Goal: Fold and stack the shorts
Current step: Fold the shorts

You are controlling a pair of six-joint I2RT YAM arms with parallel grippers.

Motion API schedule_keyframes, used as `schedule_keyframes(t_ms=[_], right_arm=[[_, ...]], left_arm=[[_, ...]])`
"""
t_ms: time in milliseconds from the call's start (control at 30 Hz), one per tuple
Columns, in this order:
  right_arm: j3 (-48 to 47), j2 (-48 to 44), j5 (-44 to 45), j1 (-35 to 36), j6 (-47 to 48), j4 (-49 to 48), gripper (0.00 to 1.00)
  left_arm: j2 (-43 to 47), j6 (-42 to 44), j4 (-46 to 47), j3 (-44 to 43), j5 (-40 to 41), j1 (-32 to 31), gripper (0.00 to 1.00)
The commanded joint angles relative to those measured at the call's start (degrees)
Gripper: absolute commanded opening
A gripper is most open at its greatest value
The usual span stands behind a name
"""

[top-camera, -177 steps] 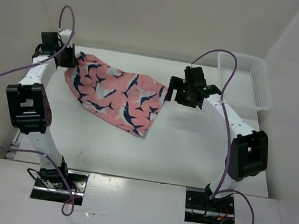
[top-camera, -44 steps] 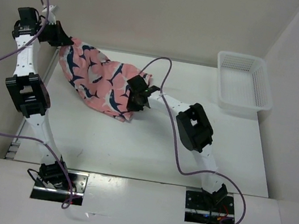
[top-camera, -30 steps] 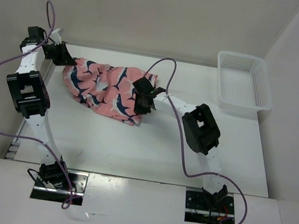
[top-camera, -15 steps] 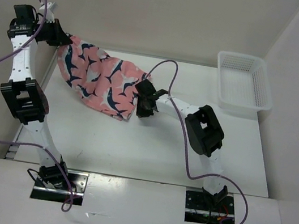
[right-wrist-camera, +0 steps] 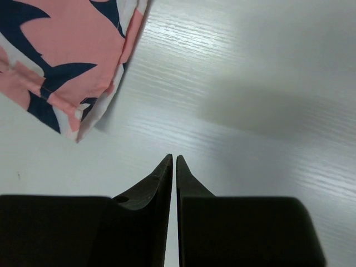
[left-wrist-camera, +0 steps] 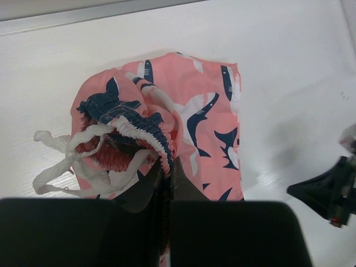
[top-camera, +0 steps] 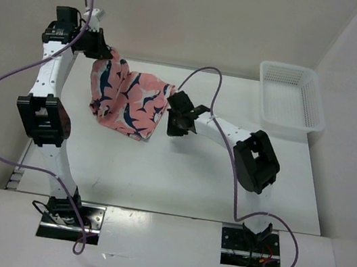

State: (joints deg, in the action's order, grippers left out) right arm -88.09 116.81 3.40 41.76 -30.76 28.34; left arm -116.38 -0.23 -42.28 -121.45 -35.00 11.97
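White table, shorts dangling bunched at back left, waistband pinched by the left gripper; right gripper sits closed on nothing just beside them. No real fold yet, stacking undone, I reckon.

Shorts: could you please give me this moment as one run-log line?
left gripper: shut on shorts waistband | right gripper: shut, empty, beside hem | fold: not done

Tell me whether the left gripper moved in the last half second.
Yes. The left gripper shifted right, toward the white basket, dragging the shorts along.
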Motion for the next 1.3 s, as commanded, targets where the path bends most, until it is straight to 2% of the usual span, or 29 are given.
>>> schedule_keyframes(t_ms=[0,167,300,633,667,733,767,800,900,967,1067,1133,1267], right_arm=[[1.96,-7.21,1.61,-2.47,0.0,-1.88,0.1],[6.96,-13.52,1.61,-6.68,-0.53,-1.88,0.11],[11.09,-17.74,2.14,-10.2,-0.53,-1.88,0.12],[18.04,-22.86,2.14,-15.74,-0.53,-1.36,0.13],[18.05,-22.86,2.14,-16.26,-0.53,-1.36,0.13],[18.05,-23.39,2.14,-16.27,-0.53,-1.36,0.13],[18.57,-23.39,2.14,-16.27,-0.53,-1.36,0.13],[18.57,-23.39,2.14,-16.27,-0.53,-1.36,0.14],[18.57,-23.39,2.14,-16.8,-0.53,-1.36,0.14],[19.09,-23.39,2.14,-16.8,-0.53,-1.36,0.16],[19.1,-23.39,2.14,-17.32,-0.53,-1.36,0.16],[19.1,-23.91,2.14,-17.32,-0.53,-1.36,0.16],[19.1,-25.23,2.75,-18.37,-0.53,-0.83,0.16]], left_arm=[[1.6,0.23,-0.7,-0.19,6.08,-3.96,0.0],[0.19,0.23,-1.31,-0.19,11.53,-10.11,0.0],[-0.34,0.23,1.05,3.66,13.73,-14.85,0.0],[0.19,0.23,3.17,8.68,14.26,-18.47,0.0],[0.19,0.23,3.17,9.99,14.26,-19.25,0.09],[0.79,0.23,3.17,11.49,14.26,-19.96,0.19],[0.8,0.23,3.17,12.71,12.7,-20.49,0.4],[1.41,0.23,3.17,12.73,11.72,-20.49,0.5],[3.17,0.23,3.17,14.22,10.13,-20.49,0.9],[4.75,0.23,2.56,14.22,9.61,-20.49,1.0],[6.95,0.23,2.56,14.22,9.6,-19.88,1.0],[8.53,0.23,5.36,14.74,6.1,-16.99,0.98],[9.85,0.23,8.8,17.11,4.07,-12.76,0.76]])
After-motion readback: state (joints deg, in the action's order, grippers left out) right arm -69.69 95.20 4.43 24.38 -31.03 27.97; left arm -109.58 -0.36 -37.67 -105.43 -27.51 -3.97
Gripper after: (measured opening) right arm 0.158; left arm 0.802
